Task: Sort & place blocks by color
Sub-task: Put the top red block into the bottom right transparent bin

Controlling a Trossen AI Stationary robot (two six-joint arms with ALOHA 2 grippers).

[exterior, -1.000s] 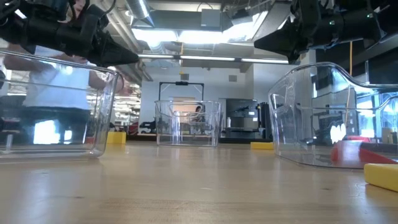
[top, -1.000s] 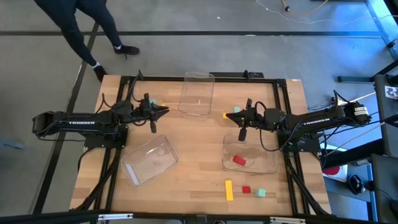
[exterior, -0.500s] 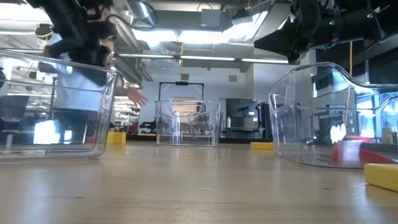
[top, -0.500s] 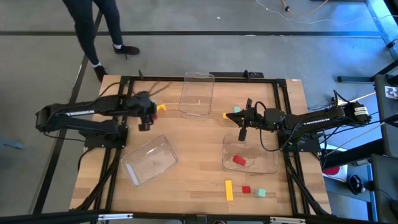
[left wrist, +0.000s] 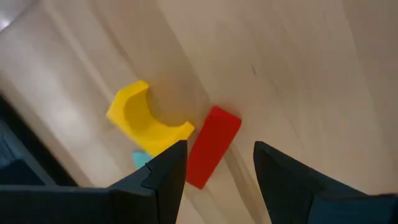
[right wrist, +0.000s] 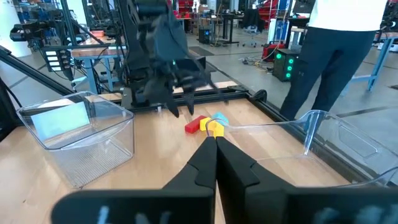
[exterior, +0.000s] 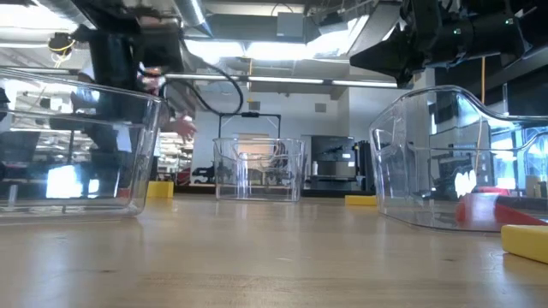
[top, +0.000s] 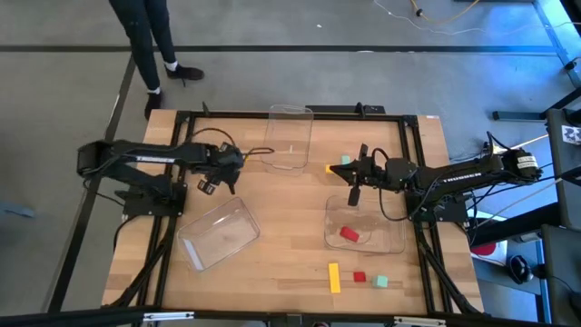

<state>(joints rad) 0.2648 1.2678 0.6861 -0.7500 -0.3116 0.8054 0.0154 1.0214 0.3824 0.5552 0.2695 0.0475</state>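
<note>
A grey concrete floor (top: pixel 300 23) is spreading round the wooden table (top: pixel 290 227), with a dark seam running across it at twelve o'clock. A person in dark trousers (top: pixel 145 32) is standing there at eleven o'clock. Blue light is washing over the floor at one o'clock, where a cable (top: pixel 436 14) is trailing. Overhead, ceiling lights (exterior: pixel 257 51) are glowing among ducts (exterior: pixel 193 17). Workbenches and racks (right wrist: pixel 74 43) are standing farther back in the workshop.
</note>
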